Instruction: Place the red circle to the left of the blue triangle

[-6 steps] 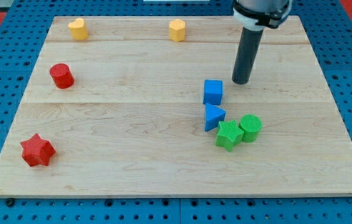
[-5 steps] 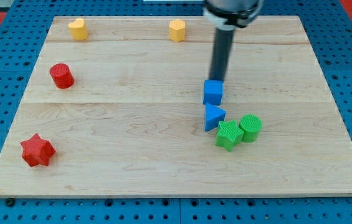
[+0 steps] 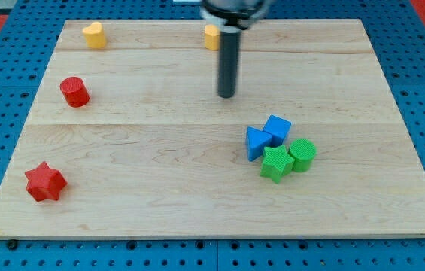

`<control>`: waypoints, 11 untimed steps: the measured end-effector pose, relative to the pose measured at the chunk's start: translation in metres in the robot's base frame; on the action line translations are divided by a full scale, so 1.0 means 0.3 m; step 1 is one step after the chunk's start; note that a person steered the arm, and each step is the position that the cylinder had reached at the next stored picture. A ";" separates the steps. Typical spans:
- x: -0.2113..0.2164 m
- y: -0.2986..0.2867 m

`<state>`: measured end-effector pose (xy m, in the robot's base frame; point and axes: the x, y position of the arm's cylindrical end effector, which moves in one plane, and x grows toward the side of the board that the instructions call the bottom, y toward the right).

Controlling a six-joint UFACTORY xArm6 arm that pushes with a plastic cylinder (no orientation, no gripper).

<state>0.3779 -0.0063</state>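
Observation:
The red circle (image 3: 74, 91) stands at the board's left, upper middle. The blue triangle (image 3: 256, 143) lies right of centre, touching a blue cube (image 3: 277, 129) on its upper right and a green star-like block (image 3: 276, 163) below it. My tip (image 3: 226, 95) rests on the board above and to the left of the blue triangle, apart from it, and far to the right of the red circle.
A green cylinder (image 3: 302, 154) sits right of the green star-like block. A red star (image 3: 44, 181) lies at the lower left. A yellow heart-like block (image 3: 95, 35) and a yellow hexagon-like block (image 3: 211, 37), partly behind the rod, stand along the wooden board's (image 3: 159, 196) top edge.
My tip has moved left across the board's upper middle. The blue cube has shifted down and right, now beside the triangle's upper right. The red circle has not moved.

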 end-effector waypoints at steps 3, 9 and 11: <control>-0.137 -0.430; -0.036 -0.805; 0.015 -0.488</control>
<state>0.3825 -0.1528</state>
